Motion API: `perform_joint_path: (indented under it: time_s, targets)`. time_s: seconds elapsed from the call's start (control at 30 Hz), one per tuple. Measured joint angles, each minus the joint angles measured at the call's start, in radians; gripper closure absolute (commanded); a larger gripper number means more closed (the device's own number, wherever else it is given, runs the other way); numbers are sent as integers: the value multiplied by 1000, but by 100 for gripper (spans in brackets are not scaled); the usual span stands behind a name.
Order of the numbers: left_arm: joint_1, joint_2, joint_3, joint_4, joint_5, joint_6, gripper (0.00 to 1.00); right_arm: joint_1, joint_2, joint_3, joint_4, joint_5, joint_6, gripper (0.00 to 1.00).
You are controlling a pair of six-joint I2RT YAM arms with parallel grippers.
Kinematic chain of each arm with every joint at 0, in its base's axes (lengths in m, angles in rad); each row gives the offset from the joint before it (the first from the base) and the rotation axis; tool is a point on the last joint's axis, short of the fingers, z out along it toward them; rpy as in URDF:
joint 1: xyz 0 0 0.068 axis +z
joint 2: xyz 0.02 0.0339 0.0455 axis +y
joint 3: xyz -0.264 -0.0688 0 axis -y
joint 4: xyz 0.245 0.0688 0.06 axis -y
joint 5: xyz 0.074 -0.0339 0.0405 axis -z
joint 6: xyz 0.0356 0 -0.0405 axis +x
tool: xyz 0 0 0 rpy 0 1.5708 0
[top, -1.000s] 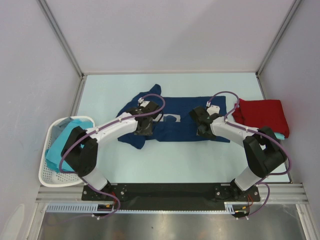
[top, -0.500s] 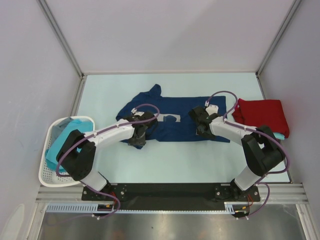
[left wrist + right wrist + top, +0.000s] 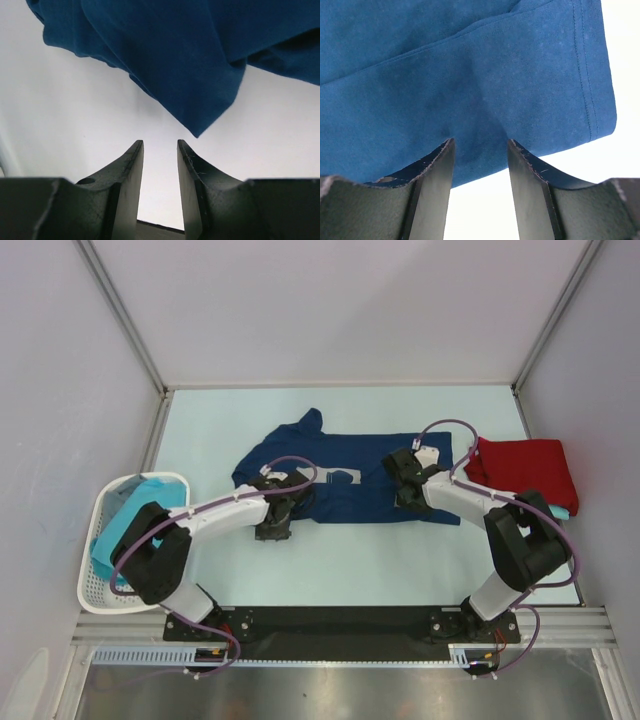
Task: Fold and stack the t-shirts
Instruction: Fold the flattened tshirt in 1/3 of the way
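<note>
A navy blue t-shirt (image 3: pixel 350 475) with a pale chest print lies spread across the middle of the table. My left gripper (image 3: pixel 277 514) is at its near-left corner; in the left wrist view the left gripper (image 3: pixel 160 146) is open and empty, with the navy t-shirt's corner (image 3: pixel 200 100) just ahead of the tips. My right gripper (image 3: pixel 405 490) hovers over the shirt's right part; in the right wrist view the right gripper (image 3: pixel 479 144) is open, its tips over the navy t-shirt's near edge (image 3: pixel 485 90). A folded red t-shirt (image 3: pixel 522 470) lies at the right.
A white basket (image 3: pixel 92 585) at the left edge holds turquoise cloth (image 3: pixel 125 520). A strip of turquoise (image 3: pixel 564 511) shows under the red shirt. Walls and metal posts close in the table; both arm bases stand on the black rail (image 3: pixel 340 622).
My left gripper has drawn back off the navy shirt toward the near edge, its jaws a little narrower. The shirt's near-left part has not shifted. The right arm has barely moved.
</note>
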Motion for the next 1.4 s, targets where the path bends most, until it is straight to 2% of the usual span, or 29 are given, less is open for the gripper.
perform_joint_path:
  time_s: [0.43, 0.73, 0.9, 1.13, 1.4]
  targets:
    - [-89, -28, 64, -37, -4, -52, 57, 0, -2, -2, 2, 0, -18, 49]
    - [-94, 23, 64, -14, -11, -54, 57, 0, -18, -11, 2, 0, -18, 49]
    - [-68, 37, 64, 17, -11, -48, 57, 0, -31, -11, 1, -1, -18, 49]
    - [14, 40, 64, 47, -16, -17, 64, 0, -40, -14, 1, 0, -18, 49]
    - [44, 66, 64, 72, -15, 1, 64, -2, -45, -18, 0, -1, -18, 49]
